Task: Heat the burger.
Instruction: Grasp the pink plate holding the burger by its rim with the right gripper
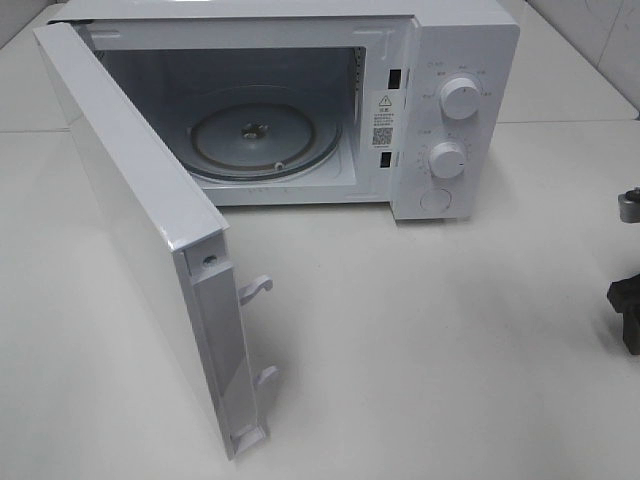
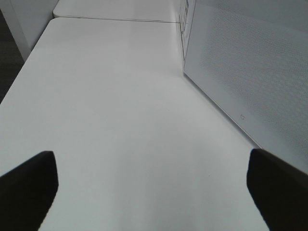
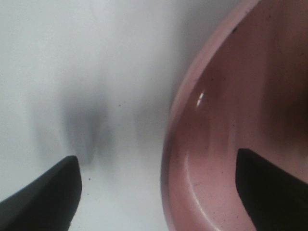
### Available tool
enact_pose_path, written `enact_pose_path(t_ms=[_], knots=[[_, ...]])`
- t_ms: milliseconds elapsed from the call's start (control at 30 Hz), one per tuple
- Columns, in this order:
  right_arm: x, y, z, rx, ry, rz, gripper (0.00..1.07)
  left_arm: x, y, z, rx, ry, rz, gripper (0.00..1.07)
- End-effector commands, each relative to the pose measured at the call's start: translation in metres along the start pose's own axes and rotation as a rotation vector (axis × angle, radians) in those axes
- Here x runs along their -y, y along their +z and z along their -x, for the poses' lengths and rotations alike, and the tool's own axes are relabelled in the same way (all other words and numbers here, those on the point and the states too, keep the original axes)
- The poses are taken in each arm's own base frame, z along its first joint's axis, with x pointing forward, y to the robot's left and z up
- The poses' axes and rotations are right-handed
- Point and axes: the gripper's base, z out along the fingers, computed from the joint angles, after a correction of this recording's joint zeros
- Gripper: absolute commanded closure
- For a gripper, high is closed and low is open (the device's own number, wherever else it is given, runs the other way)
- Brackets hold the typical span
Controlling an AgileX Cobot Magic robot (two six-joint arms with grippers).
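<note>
Right wrist view: right claw (image 3: 156, 161), spread wide, straddles a cropped pink plate (image 3: 250, 96) rim; left claw (image 2: 151, 156) gapes.

This looks like a robot lab set up as a kitchen corner. A white microwave (image 1: 440, 100) stands on bare white tables (image 1: 420, 340) pushed together, beside a pale tiled wall (image 1: 600, 30).

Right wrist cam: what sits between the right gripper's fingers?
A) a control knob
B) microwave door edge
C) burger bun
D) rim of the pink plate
D: in the right wrist view the pink plate has its rim running between the open jaws of the right gripper, with one finger over the plate's inside and the other over the bare table.
</note>
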Motion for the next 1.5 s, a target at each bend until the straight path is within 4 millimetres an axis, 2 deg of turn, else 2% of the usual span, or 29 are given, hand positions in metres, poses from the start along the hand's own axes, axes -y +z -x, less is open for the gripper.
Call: enact_pose_path(t_ms=[33,333,467,533,567,600,633,667,700,767,800,833,867,900,933,1500], knots=[[0.002,0.003,0.001,-0.003,-0.006,0.005,0.23,0.0,0.001,0.0,0.014,0.0,-0.001,0.04],[0.003,0.019,0.003,-0.036,0.0,0.051,0.25,0.0,0.001,0.0,0.014,0.0,-0.001,0.04],[0.003,0.018,0.004,-0.032,0.0,0.05,0.26,0.0,0.001,0.0,0.014,0.0,-0.001,0.04],[0.004,0.016,0.005,-0.04,-0.017,0.046,0.29,0.0,0.001,0.0,0.014,0.0,-0.001,0.04],[0.005,0.015,0.006,-0.052,-0.036,0.047,0.35,0.0,0.001,0.0,0.014,0.0,-0.001,0.04],[0.005,0.015,0.006,-0.052,-0.036,0.047,0.35,0.0,0.001,0.0,0.014,0.0,-0.001,0.04],[0.005,0.013,0.007,-0.061,-0.044,0.047,0.39,0.0,0.001,0.0,0.014,0.0,-0.001,0.04],[0.005,0.013,0.007,-0.063,-0.043,0.047,0.48,0.0,0.001,0.0,0.014,0.0,-0.001,0.04],[0.005,0.013,0.007,-0.063,-0.043,0.047,0.48,0.0,0.001,0.0,0.014,0.0,-0.001,0.04],[0.006,0.011,0.009,-0.067,-0.035,0.051,0.68,0.0,0.001,0.0,0.014,0.0,-0.001,0.04],[0.006,0.011,0.009,-0.067,-0.035,0.051,0.68,0.0,0.001,0.0,0.014,0.0,-0.001,0.04],[0.005,0.01,0.009,-0.068,-0.027,0.058,0.86,0.0,0.001,0.0,0.014,0.0,-0.001,0.04],[0.005,0.01,0.009,-0.067,-0.021,0.062,0.95,0.0,0.001,0.0,0.014,0.0,-0.001,0.04],[0.005,0.01,0.009,-0.067,-0.021,0.062,0.95,0.0,0.001,0.0,0.014,0.0,-0.001,0.04],[0.004,0.01,0.009,-0.071,-0.007,0.075,1.07,0.0,0.001,0.0,0.014,0.0,-0.001,0.04],[0.002,0.01,0.009,-0.078,0.071,0.093,1.07,0.0,0.001,0.0,0.014,0.0,-0.001,0.04]])
